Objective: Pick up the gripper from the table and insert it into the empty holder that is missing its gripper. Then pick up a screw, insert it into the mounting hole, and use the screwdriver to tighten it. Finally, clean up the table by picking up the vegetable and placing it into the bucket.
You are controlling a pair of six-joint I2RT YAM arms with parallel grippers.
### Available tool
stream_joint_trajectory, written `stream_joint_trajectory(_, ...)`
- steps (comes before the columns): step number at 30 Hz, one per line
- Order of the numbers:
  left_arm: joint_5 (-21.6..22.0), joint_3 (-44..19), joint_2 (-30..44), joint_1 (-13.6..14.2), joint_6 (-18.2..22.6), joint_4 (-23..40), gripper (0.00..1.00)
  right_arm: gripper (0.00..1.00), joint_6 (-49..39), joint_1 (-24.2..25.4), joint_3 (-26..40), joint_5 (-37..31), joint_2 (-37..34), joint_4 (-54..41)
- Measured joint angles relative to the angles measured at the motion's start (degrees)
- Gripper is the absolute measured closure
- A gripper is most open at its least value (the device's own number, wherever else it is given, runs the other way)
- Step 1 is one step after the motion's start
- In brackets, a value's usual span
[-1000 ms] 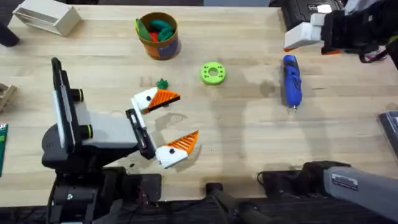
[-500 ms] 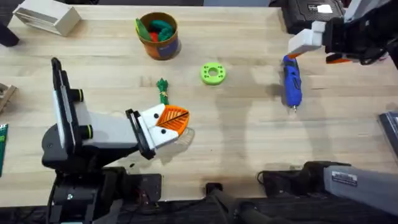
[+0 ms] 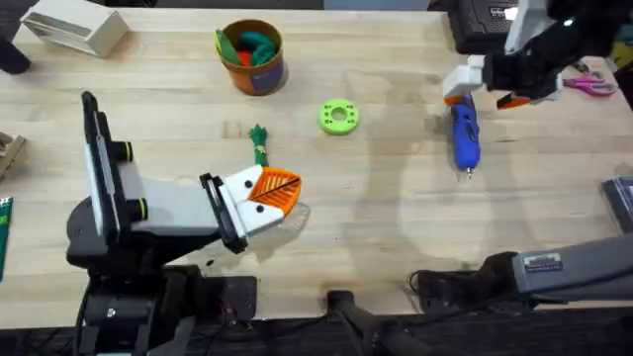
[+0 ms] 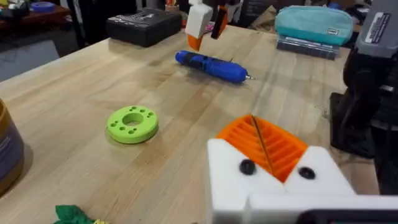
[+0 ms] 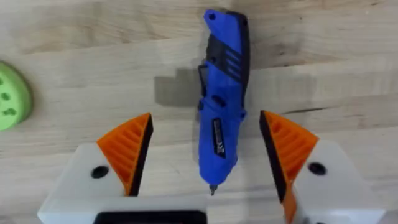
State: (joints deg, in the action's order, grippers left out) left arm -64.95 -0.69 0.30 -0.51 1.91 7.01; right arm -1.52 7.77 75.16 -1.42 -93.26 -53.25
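The blue screwdriver (image 3: 463,131) lies on the table (image 3: 396,218) at the right, bit toward the front. My right gripper (image 3: 487,87) hovers over it, open, and the wrist view shows the screwdriver (image 5: 222,106) between the two orange pads of that gripper (image 5: 211,149), untouched. My left gripper (image 3: 269,193) is shut at the front left, both white holders bearing orange fingers pressed together (image 4: 258,146). The dark-green vegetable (image 3: 259,143) lies just beyond it. The orange bucket (image 3: 252,54), holding toy pieces, stands at the back left. The screw is out of view.
A lime-green ring (image 3: 339,116) lies mid-table between the bucket and the screwdriver. A white box (image 3: 74,25) sits at the back left corner, a black case (image 3: 485,25) at the back right. A teal pouch (image 4: 314,25) lies past the right arm.
My left gripper went from open to shut and then held still. My right gripper came down and toward the screwdriver, now straddling it.
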Motion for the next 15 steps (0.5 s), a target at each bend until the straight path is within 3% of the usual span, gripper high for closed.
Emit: stream_joint_trajectory(15,0.0,0.0,0.0,0.0,0.0,0.0,0.991,0.012,-1.96,0.5,-0.02,-2.47,-11.91,5.1)
